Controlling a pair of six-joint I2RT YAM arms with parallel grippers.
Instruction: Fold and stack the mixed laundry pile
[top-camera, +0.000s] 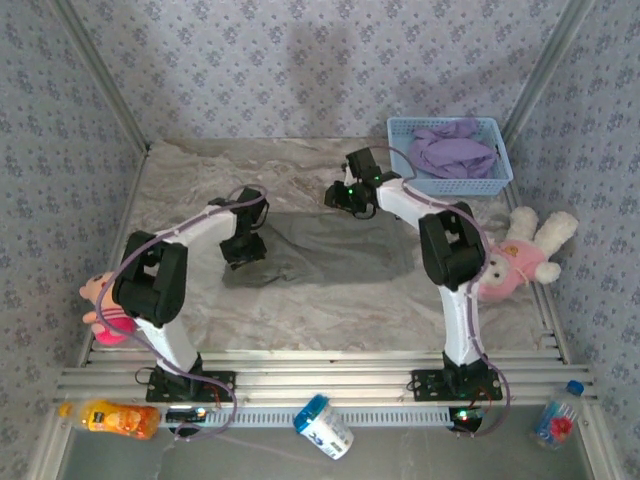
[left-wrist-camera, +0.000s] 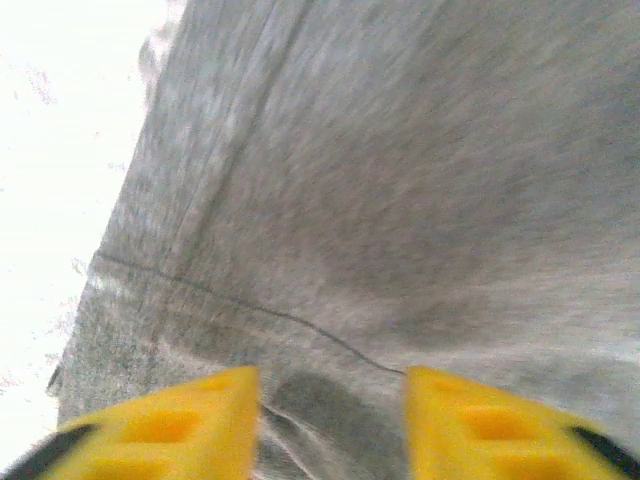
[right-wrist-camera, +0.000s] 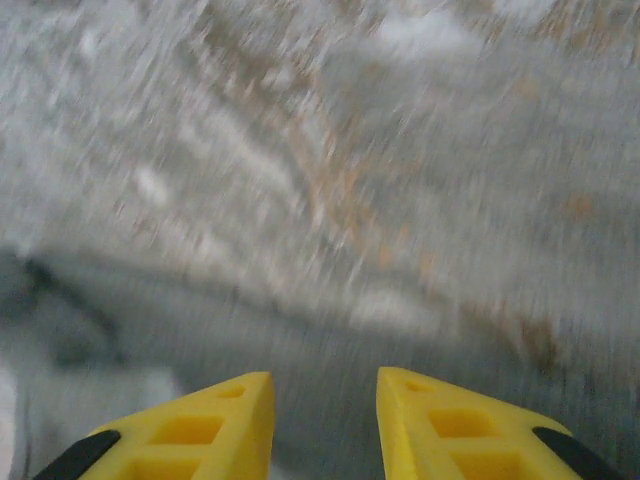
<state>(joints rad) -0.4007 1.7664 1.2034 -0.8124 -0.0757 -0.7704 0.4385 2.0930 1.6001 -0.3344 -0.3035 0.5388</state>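
Note:
The plain gray garment lies spread flat in the middle of the marbled table. My left gripper hovers over its left edge. In the left wrist view the yellow fingers stand apart above the gray fabric, with nothing pinched between them; the left gripper is open. My right gripper is at the garment's far edge. The right wrist view is motion-blurred, and there the right gripper is open, with nothing between its fingers. The lavender T-shirt sits crumpled in the light blue basket.
A pink-and-white plush bunny lies beside the right arm, and another plush toy sits by the left arm. On the near rail are an orange bottle, a blue-and-white canister and a small bottle.

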